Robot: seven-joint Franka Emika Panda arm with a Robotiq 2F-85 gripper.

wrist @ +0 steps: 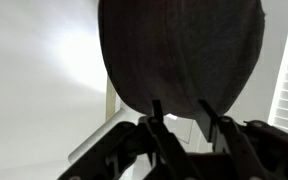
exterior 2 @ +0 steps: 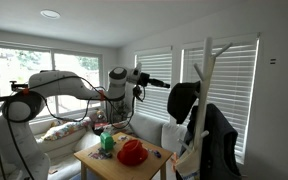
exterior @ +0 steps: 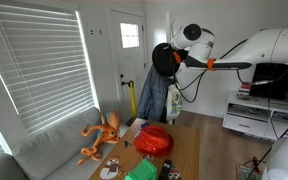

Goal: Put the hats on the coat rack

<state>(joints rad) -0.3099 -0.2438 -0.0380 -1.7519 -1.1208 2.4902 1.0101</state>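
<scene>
1. Left: white robot arm (exterior 2: 54,85) reaches rt. The gripper (exterior 2: 164,84) is just beside the black hat (exterior 2: 184,100). In wrist view its fingers are apart w/ a bright gap btwn, tips at the hat's edge.
2. Centre: red hat (exterior 2: 132,152) lies on low wood table (exterior 2: 99,166).
3. Rt: black hat sits high against the white coat rack (exterior 2: 206,70).

A home living room: sofa (exterior: 44,150), window blinds (exterior: 34,70), front door (exterior: 125,65).

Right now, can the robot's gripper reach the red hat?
Probably not yet: the gripper is high at the black hat by the coat rack. The red hat lies uncovered on the table.
</scene>
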